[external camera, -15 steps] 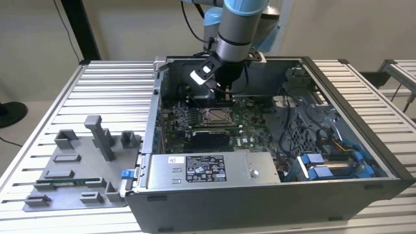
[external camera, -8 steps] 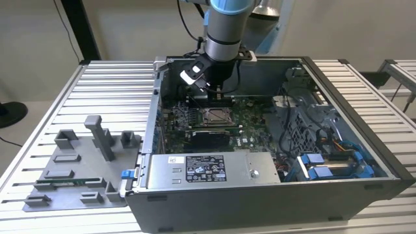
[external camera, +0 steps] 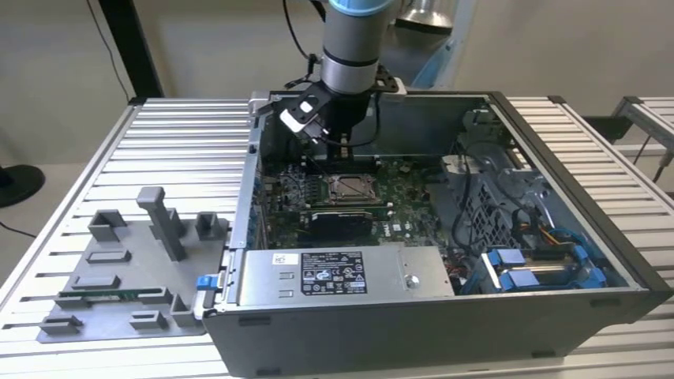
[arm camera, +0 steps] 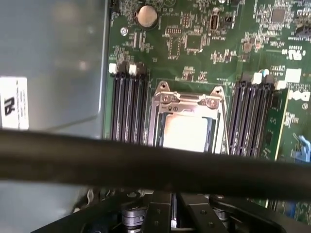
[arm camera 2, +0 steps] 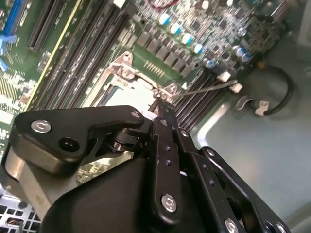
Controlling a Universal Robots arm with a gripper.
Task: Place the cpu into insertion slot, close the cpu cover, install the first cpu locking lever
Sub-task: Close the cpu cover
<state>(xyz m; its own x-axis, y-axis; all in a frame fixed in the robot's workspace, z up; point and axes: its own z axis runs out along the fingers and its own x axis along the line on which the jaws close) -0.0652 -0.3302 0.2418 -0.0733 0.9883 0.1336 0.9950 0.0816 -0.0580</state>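
Your slatted metal table carries an open computer case, which lies on its side with its interior facing up. A grey fixture tray lies beside it on the exterior view's left.

Your arm drops in from above, its last segment close to vertical over the case's far half. The wrist points straight down at the green motherboard.

The gripper hangs inside the case, just above the board. In the exterior view it stands a little behind the insertion slot. In the second wrist view its tip sits just beside one corner of the slot, but you cannot tell from these views whether it touches the metal there.

The claw reads as clenched: in the first wrist view its two black bars are drawn close together. You cannot make out anything gripped between them.

The insertion slot lies between two banks of dark memory slots. The cpu cover lies flat over the slot, with its hinge end towards the board's middle. The cpu sits inside the slot, its pale silvery top showing through the cover's opening.

A thin metal rod runs out from the slot's corner near the gripper tip, angled away over the neighbouring memory slots.
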